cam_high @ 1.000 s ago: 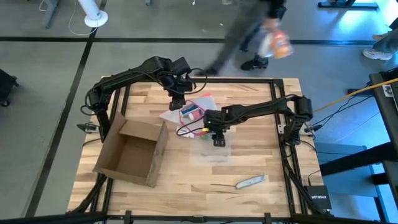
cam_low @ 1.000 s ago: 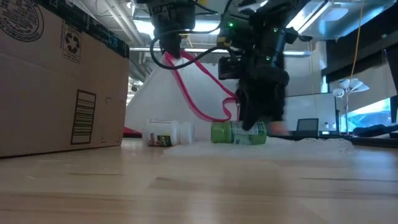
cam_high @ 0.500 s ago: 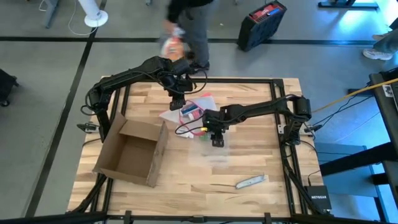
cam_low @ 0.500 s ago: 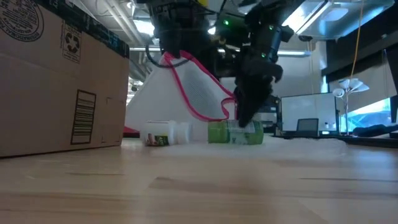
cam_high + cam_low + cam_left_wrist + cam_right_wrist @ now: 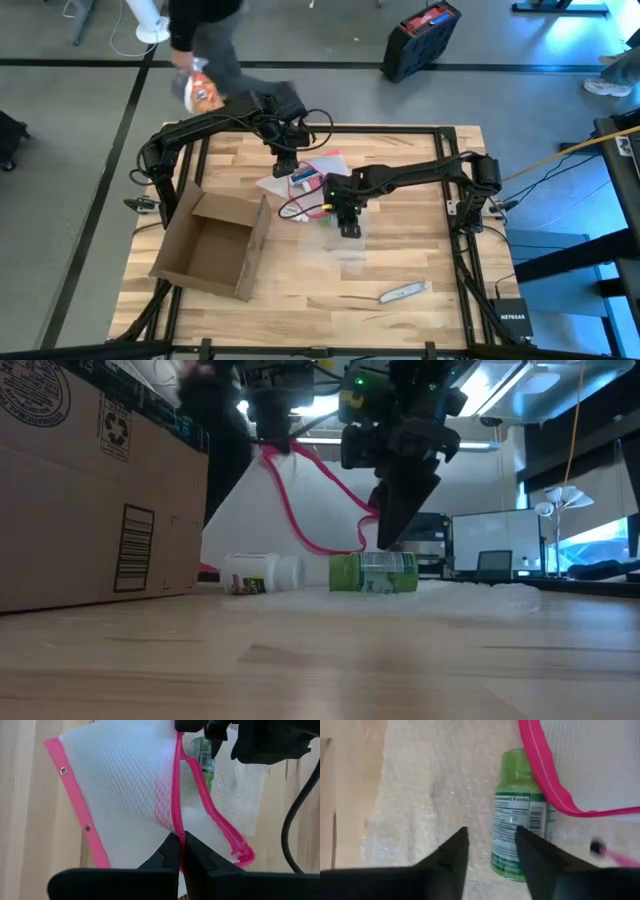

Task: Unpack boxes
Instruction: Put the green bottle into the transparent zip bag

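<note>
The brown cardboard box (image 5: 208, 246) stands open at the table's left, its printed side (image 5: 90, 490) near the low camera. Beside it, my left gripper (image 5: 286, 163) is shut on a clear mesh pouch (image 5: 120, 790) with a pink edge, raised above the table. A green bottle (image 5: 373, 573) and a white bottle (image 5: 260, 573) lie on their sides below the pouch's mouth. My right gripper (image 5: 392, 540) stands open just above the green bottle (image 5: 517, 825), pointing steeply down, with nothing between its fingers. My left gripper pinches the pouch's pink zip edge (image 5: 178, 822) between its two shut fingers, coming from above and slanting down. The pouch hangs below the fingers and spreads out to the table, where its lower part rests. The other pink lip (image 5: 220, 820) hangs open and slack.
A sheet of clear bubble wrap (image 5: 345, 248) lies under the green bottle. A small metal tool (image 5: 403, 292) lies toward the near right. On the floor beyond the far edge are a black and red case (image 5: 420, 28) and a walking person (image 5: 205, 40).
My right gripper has risen off the green bottle and tipped a little. The bottle has shifted slightly toward the white bottle. My left gripper has kept the pouch raised. Beyond the far edge, the person has walked from right to left.
</note>
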`<action>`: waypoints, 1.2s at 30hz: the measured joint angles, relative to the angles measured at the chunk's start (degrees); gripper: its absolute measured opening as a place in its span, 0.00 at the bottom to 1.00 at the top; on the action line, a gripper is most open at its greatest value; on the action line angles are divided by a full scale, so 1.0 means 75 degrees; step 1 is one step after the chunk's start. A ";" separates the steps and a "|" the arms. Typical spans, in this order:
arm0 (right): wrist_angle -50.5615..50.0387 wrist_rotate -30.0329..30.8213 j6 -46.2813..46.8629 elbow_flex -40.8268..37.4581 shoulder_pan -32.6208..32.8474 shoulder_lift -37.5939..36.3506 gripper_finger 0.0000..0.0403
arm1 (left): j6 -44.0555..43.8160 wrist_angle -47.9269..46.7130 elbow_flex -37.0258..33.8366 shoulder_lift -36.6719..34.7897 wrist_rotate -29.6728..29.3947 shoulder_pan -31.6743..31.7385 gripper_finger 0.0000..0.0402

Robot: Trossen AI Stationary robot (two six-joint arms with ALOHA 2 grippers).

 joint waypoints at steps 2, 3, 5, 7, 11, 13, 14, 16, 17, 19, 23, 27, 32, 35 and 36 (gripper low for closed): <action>-0.0012 0.0092 0.0129 0.0000 0.0043 0.0000 0.49 | 0.0000 -0.0001 0.0000 0.0000 0.0000 0.0000 0.00; -0.0039 0.0206 0.0206 0.0000 0.0040 0.0000 0.55 | 0.0000 0.0002 0.0000 0.0000 0.0000 0.0000 0.00; -0.0089 0.0501 0.0410 0.0000 0.0040 0.0000 0.66 | 0.0000 -0.0001 0.0000 0.0000 0.0000 0.0000 0.00; -0.0161 0.0730 0.0511 0.0000 0.0036 -0.0002 0.75 | 0.0000 0.0001 0.0000 0.0000 0.0000 0.0000 0.00; -0.0270 0.1064 0.0407 0.0000 0.0031 0.0000 0.82 | 0.0000 0.0005 0.0000 0.0000 0.0000 0.0000 0.00; -0.0171 0.1157 0.0262 0.0000 0.0034 0.0022 0.81 | 0.0000 0.0008 0.0000 0.0000 0.0000 0.0000 0.00; -0.0162 0.1241 0.0210 0.0000 0.0034 0.0029 0.81 | 0.0000 0.0008 0.0000 0.0000 0.0000 0.0000 0.00; -0.0006 0.1364 0.0091 0.0002 0.0034 0.0094 0.78 | 0.0000 0.0013 0.0000 0.0000 0.0000 0.0000 0.00; 0.0121 0.1393 0.0052 0.0003 0.0034 0.0134 0.77 | 0.0000 0.0014 0.0000 0.0000 0.0000 0.0000 0.00; 0.0172 0.1380 0.0001 0.0003 0.0034 0.0283 0.74 | 0.0000 0.0013 0.0000 0.0000 0.0001 0.0000 0.00; 0.0249 0.1032 0.0035 0.0003 0.0057 0.0606 0.70 | -0.0026 0.0004 0.0000 0.0000 0.0000 0.0000 0.00; 0.0227 0.1221 0.0166 0.0003 0.0142 0.0860 0.67 | -0.0026 -0.0004 0.0000 0.0000 0.0000 0.0000 0.00; 0.0143 0.1487 0.0240 0.0006 0.0136 0.1061 0.61 | -0.0020 0.0005 0.0000 0.0000 0.0000 0.0000 0.00; 0.0131 0.1550 0.0385 0.0008 0.0139 0.1057 0.56 | -0.0023 -0.0001 0.0000 0.0003 0.0000 0.0000 0.00; 0.0107 0.1550 0.0408 0.0009 0.0139 0.1011 0.54 | -0.0023 -0.0011 0.0000 0.0003 0.0000 0.0000 0.00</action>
